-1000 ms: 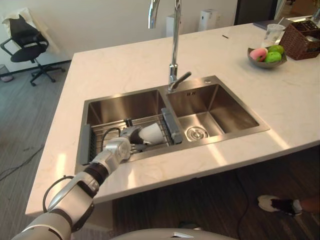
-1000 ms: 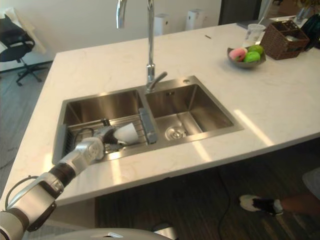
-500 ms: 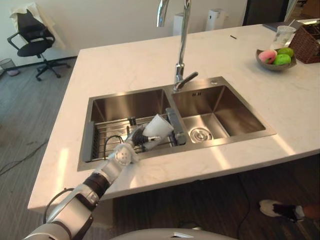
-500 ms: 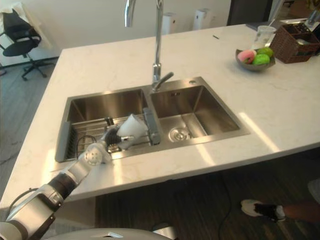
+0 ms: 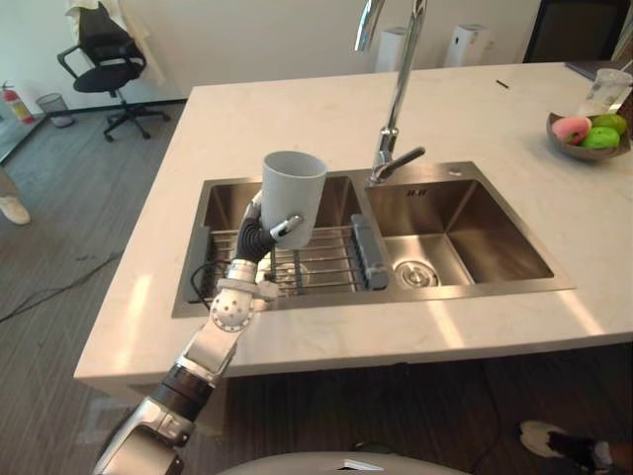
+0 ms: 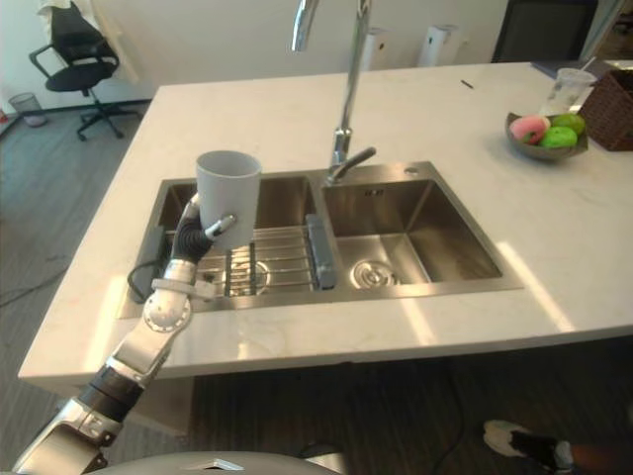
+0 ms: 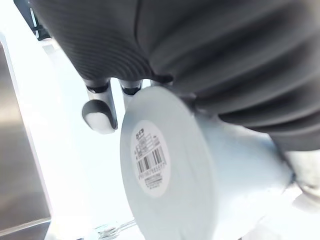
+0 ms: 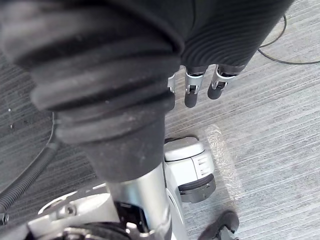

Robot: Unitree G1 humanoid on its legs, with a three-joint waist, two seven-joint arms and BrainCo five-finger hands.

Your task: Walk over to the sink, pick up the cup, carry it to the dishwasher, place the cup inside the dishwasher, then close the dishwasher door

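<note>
A pale grey cup [image 5: 293, 197] is held upright above the left basin of the steel sink [image 5: 450, 213], mouth up. My left hand [image 5: 259, 234] is shut on the cup, fingers and thumb curled round its lower part. In the left wrist view the cup [image 7: 200, 185] shows its round base with a barcode label, and the fingers [image 7: 100, 107] lie along its side. My right hand [image 8: 200, 87] hangs low over the wood-grain floor, its fingers straight and holding nothing.
A wire rack [image 5: 316, 265] lies in the left basin and a tall tap [image 5: 396, 89] stands behind the sink. A fruit bowl [image 5: 588, 134] and a glass [image 5: 605, 91] sit at the far right of the pale stone counter [image 5: 267, 124]. An office chair [image 5: 104, 59] stands on the floor far left.
My left hand has lifted the cup clear of the rack and turned it from lying tilted to upright, mouth up. The camera has shifted, so the whole scene sits further right.
</note>
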